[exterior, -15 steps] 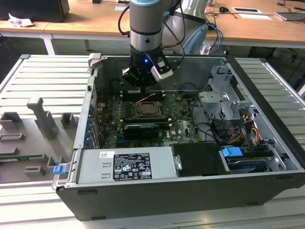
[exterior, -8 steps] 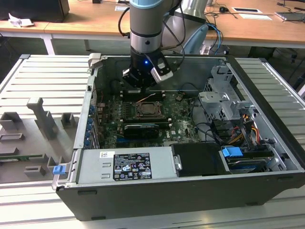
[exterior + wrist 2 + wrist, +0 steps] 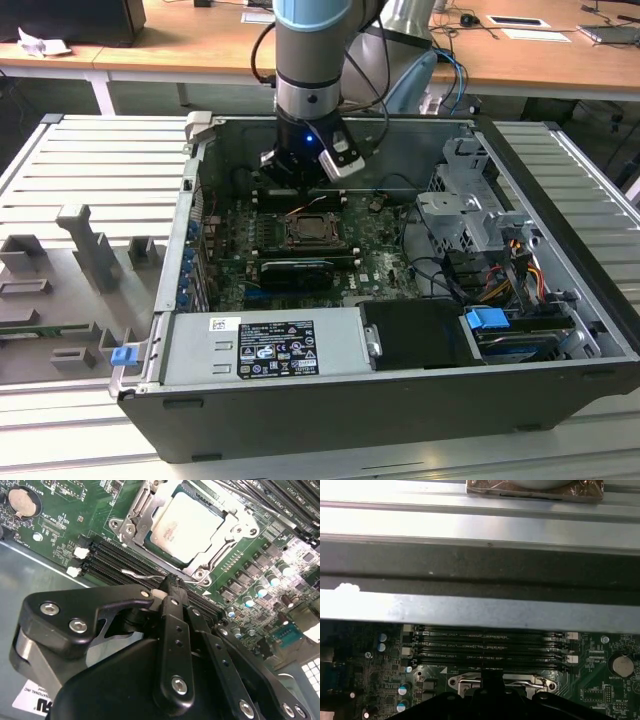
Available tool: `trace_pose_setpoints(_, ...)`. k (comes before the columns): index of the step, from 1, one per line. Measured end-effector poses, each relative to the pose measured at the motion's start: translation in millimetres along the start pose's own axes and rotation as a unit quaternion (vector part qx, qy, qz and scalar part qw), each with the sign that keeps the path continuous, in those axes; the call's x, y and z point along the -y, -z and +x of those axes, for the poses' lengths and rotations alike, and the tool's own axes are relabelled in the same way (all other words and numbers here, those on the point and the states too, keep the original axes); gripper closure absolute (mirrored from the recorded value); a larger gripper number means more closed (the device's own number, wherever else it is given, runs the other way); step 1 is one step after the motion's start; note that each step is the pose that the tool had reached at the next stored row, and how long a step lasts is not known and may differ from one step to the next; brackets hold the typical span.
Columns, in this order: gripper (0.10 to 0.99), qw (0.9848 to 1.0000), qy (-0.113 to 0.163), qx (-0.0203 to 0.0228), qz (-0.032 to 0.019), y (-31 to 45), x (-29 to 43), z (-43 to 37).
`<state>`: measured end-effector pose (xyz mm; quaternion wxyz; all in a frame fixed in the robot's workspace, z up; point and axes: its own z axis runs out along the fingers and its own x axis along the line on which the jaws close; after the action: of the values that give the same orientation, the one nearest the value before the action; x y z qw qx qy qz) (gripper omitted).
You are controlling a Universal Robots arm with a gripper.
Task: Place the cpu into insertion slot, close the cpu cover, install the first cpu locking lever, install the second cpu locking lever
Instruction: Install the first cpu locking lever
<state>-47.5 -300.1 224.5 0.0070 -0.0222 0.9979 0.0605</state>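
In the second wrist view the pale silver cpu lies flat in the insertion slot on the green motherboard. The metal cpu cover is folded down around it, and the chip shows through the cover's window. A thin wire locking lever runs along the socket's edge by the memory slots. My gripper is shut, and its tip rests right at that lever's middle. In the exterior view the gripper hangs inside the case, just behind the socket. The first wrist view shows the gripper at the socket's edge.
The open computer case has tall walls on all sides. Black memory slots lie beside the socket, and a coin battery sits nearby. The drive cage with cables stands at the exterior view's right. The power supply is in front.
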Motion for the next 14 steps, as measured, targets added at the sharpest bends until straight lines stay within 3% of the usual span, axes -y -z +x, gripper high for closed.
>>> trace_pose_setpoints(9,0.980,0.9999,0.014,-0.0016,-0.0005,-3.5,0.6,-5.5)
trace_pose_setpoints(10,0.980,0.9999,0.014,-0.0016,-0.0032,-3.9,0.8,-5.5)
trace_pose_setpoints(11,0.980,0.9999,0.014,-0.0011,-0.0091,-4.1,0.5,-5.6)
trace_pose_setpoints(14,0.980,0.9999,0.014,-0.0011,-0.0091,-4.6,-2.2,-11.9)
